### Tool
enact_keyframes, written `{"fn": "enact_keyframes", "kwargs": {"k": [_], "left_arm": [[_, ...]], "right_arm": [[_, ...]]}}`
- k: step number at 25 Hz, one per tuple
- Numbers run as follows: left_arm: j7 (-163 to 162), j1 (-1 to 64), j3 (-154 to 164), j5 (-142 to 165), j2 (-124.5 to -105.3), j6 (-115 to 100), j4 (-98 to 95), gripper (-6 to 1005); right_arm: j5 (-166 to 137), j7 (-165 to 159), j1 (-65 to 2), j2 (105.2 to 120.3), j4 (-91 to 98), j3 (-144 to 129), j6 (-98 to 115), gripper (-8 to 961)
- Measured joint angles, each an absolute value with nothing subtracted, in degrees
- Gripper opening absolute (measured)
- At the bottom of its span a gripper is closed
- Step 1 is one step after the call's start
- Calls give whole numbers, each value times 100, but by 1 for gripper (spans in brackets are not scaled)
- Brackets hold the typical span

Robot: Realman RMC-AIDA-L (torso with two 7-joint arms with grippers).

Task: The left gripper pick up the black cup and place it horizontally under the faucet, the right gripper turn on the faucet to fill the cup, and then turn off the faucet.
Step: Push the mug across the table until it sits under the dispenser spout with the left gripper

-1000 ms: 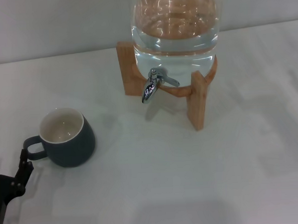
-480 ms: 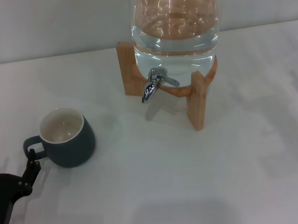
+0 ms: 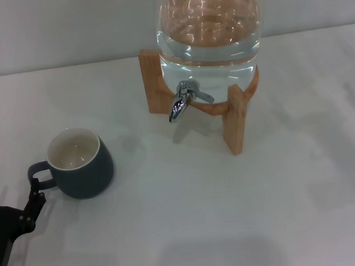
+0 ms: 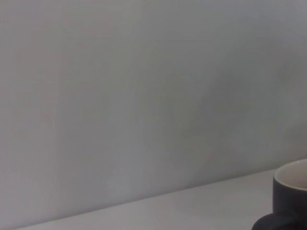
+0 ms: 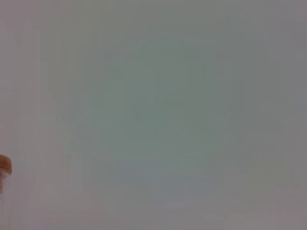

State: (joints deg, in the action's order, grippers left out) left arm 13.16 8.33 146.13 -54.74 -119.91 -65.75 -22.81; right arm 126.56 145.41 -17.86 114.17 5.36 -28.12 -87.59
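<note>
Left tool (image 3: 32, 197), lower left, grip unclear, holding nothing, beside squat slate-grey mug's (image 3: 81, 163) handle; could nudge mug away.

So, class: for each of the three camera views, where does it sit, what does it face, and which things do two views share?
Head view: up on the robot's head, facing down at the table, black cup, faucet and left gripper at the cup's handle.
Left wrist view: low near the table, facing the wall; no robot part shows, shares the black cup.
Right wrist view: faces the blank wall; no robot part shows, shares the jar's orange lid.
</note>
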Motion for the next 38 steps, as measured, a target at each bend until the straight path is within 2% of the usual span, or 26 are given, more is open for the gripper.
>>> {"fn": "enact_keyframes", "kwargs": {"k": [17,38], "left_arm": [[1275,1175,14616,-5436,-11977,-6431,-2130,881],[1274,1178,14616,-5457,-11997,-6376,-2127,878]], "right_arm": [[12656,14519,-1770,11470,690,-2812,-8745,840],[12656,14519,-1802,11470,737,-2812,-8718,840]]}}
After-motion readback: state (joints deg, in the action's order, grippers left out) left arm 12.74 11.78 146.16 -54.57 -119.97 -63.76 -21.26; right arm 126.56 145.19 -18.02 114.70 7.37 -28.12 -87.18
